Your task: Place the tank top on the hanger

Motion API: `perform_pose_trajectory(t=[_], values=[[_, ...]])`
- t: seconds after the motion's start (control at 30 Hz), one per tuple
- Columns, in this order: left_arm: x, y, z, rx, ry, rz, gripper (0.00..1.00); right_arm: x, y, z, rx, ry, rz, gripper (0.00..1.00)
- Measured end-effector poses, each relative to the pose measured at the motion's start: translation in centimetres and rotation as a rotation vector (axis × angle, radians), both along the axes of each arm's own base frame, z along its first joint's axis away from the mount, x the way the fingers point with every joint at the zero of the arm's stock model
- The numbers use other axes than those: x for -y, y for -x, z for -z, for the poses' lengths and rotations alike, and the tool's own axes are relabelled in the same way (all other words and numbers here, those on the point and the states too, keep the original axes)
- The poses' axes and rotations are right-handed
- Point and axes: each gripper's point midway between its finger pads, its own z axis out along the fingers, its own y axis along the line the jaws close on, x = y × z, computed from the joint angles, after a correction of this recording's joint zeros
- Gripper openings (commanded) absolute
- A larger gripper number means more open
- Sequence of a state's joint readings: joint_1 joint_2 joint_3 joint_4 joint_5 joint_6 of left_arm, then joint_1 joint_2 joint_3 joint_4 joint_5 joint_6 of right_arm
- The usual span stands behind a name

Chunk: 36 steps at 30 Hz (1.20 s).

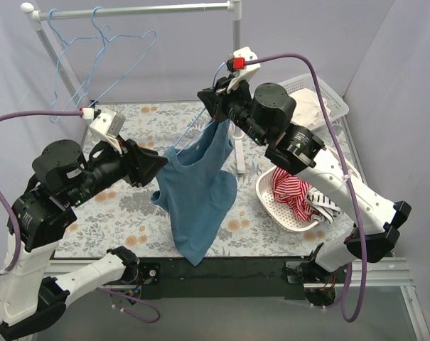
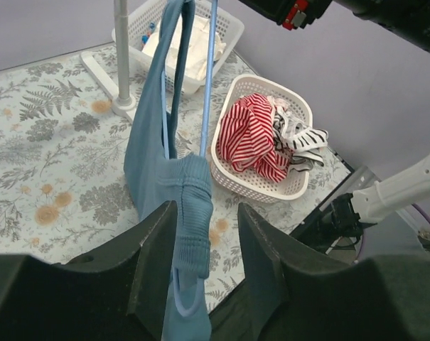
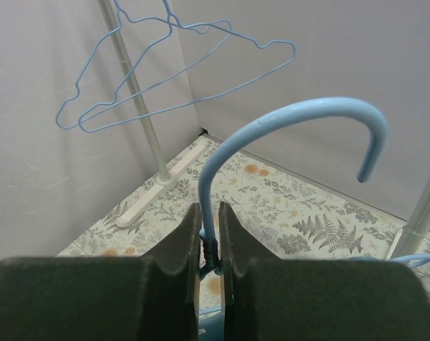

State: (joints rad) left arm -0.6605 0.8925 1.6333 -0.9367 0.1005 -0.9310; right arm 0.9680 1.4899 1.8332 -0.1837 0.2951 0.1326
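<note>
My right gripper (image 1: 218,96) is shut on the twisted neck of the light-blue hanger (image 3: 300,114) and holds it up above the table; in the right wrist view (image 3: 210,234) the hook curves up past the fingers. The teal-blue tank top (image 1: 197,188) hangs from this hanger, draped down towards the table's front edge. My left gripper (image 1: 156,167) is at the garment's left edge. In the left wrist view (image 2: 204,249) its jaws are open, with a folded edge of the tank top (image 2: 190,206) and the hanger's rounded wire end between them. The hanger wire (image 2: 209,71) runs up beside the cloth.
Two other blue hangers (image 1: 94,57) hang on the white rail (image 1: 129,11) at the back left. A white basket (image 1: 271,202) with a red-and-white striped garment (image 2: 250,135) stands at right. A second basket (image 1: 328,89) with white cloths stands behind it. The rail's post (image 2: 121,50) stands nearby.
</note>
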Motion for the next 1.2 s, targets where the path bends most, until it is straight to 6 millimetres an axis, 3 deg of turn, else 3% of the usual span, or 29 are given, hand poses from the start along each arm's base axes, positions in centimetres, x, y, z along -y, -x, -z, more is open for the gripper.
perform_pose_trajectory(t=[0.17, 0.43, 0.7, 0.77, 0.8, 0.87, 0.93, 1.0, 1.13, 1.2], values=[[0.0, 0.8, 1.3, -0.044, -0.031, 0.027, 0.28, -0.2, 0.1, 0.4, -0.003, 0.007, -0.011, 0.01], [0.9, -2.2, 5.0, -0.156, -0.152, -0.029, 0.05, -0.3, 0.2, 0.7, -0.003, 0.018, -0.021, 0.01], [2.1, -3.9, 6.7, -0.2, -0.206, -0.029, 0.05, 0.5, -0.9, 1.5, 0.003, 0.055, 0.014, 0.01], [2.2, -4.1, 6.8, -0.201, -0.209, -0.035, 0.08, 0.6, -1.0, 1.5, 0.004, 0.056, 0.017, 0.01], [2.2, -4.2, 6.8, -0.199, -0.207, -0.036, 0.14, 0.6, -1.1, 1.5, 0.004, 0.056, 0.018, 0.01], [2.2, -4.3, 6.7, -0.193, -0.202, -0.039, 0.16, 0.6, -1.1, 1.5, 0.003, 0.056, 0.017, 0.01], [2.1, -4.5, 6.7, -0.184, -0.196, -0.052, 0.28, 0.4, -1.0, 1.5, 0.003, 0.056, 0.006, 0.01], [2.0, -4.7, 6.7, -0.176, -0.193, -0.062, 0.29, 0.1, -0.8, 1.6, 0.0, 0.054, -0.011, 0.01], [1.9, -4.6, 7.2, -0.168, -0.187, -0.068, 0.14, -0.4, -0.4, 1.7, -0.003, 0.058, -0.035, 0.01], [1.8, -4.6, 7.5, -0.161, -0.187, -0.068, 0.13, -0.6, -0.3, 2.0, -0.007, 0.066, -0.046, 0.01]])
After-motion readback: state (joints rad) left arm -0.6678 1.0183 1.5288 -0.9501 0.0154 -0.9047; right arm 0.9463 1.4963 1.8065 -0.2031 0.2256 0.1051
